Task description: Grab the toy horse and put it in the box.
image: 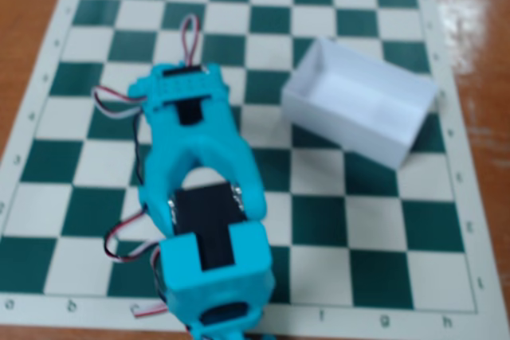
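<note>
The white open-topped box (358, 101) stands on the chessboard, right of centre, and its inside looks empty. My turquoise arm (209, 197) reaches up from the bottom edge over the left-centre squares. Its wrist housing (182, 89) points down at the board, left of the box and about one square away from it. The gripper's fingers are hidden under the housing, so their state does not show. The toy horse is not visible; it is either hidden under the arm or out of view.
The green-and-white chessboard (351, 220) lies on a brown wooden table (478, 5). Red, white and black servo wires (190, 33) loop out from the arm at the top and left.
</note>
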